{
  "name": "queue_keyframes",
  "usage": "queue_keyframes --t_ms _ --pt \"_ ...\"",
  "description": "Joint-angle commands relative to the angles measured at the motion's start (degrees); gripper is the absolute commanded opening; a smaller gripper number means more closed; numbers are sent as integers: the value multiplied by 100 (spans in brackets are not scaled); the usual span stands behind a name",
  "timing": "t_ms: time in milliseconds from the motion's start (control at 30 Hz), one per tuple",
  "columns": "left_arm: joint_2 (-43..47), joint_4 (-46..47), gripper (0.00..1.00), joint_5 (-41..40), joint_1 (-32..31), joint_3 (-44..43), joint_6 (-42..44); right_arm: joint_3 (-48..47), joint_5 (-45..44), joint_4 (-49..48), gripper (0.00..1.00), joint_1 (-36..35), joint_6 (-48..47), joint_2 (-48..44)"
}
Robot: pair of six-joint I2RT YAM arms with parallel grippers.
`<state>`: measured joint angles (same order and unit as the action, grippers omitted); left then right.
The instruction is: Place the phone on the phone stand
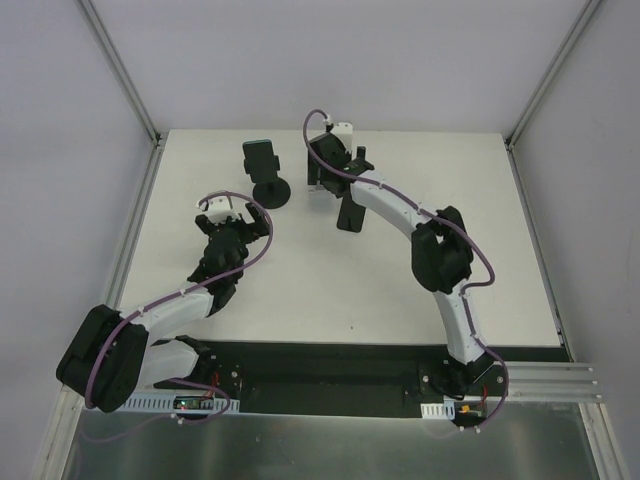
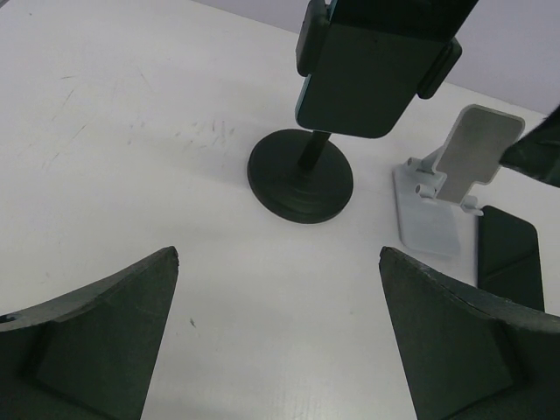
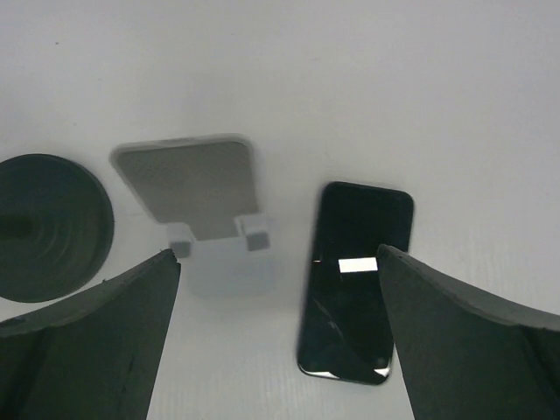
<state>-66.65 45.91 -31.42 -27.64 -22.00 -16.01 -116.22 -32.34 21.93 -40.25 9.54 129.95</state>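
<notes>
The phone (image 3: 354, 280) is a slim black slab lying flat on the white table, right of the phone stand (image 3: 206, 210), a small silver-grey stand with a tilted back plate. My right gripper (image 3: 276, 254) is open and empty, hovering above both, its right finger over the phone's edge. In the top view the phone (image 1: 350, 212) lies just below the right gripper (image 1: 325, 175), which hides the stand. My left gripper (image 2: 278, 254) is open and empty over bare table; its view shows the stand (image 2: 446, 184) and the phone (image 2: 512, 258) at the far right.
A black holder with a round disc base (image 2: 300, 175) and a clamp cradle (image 2: 376, 70) stands left of the stand, also in the top view (image 1: 268, 175). Its disc shows at the left of the right wrist view (image 3: 52, 227). The table's back edge and walls lie behind.
</notes>
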Motion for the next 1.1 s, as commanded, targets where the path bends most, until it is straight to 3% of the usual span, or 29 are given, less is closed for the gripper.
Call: queue_keyframes --t_ms 0,167,333,600,1067 --pt "170 76 96 180 39 -50 -60 801 -431 197 97 263 679 -1129" --pt "179 67 97 522 30 -76 -7 1321 183 592 97 544 1225 -1472" --pt "4 -29 97 891 39 -226 63 1673 640 532 97 579 1138 -1377" --pt "-313 -187 98 1278 39 -524 160 1208 1579 681 97 931 1059 -533" --pt "-392 -284 99 1437 30 -613 133 -4 1739 1419 97 1019 936 399"
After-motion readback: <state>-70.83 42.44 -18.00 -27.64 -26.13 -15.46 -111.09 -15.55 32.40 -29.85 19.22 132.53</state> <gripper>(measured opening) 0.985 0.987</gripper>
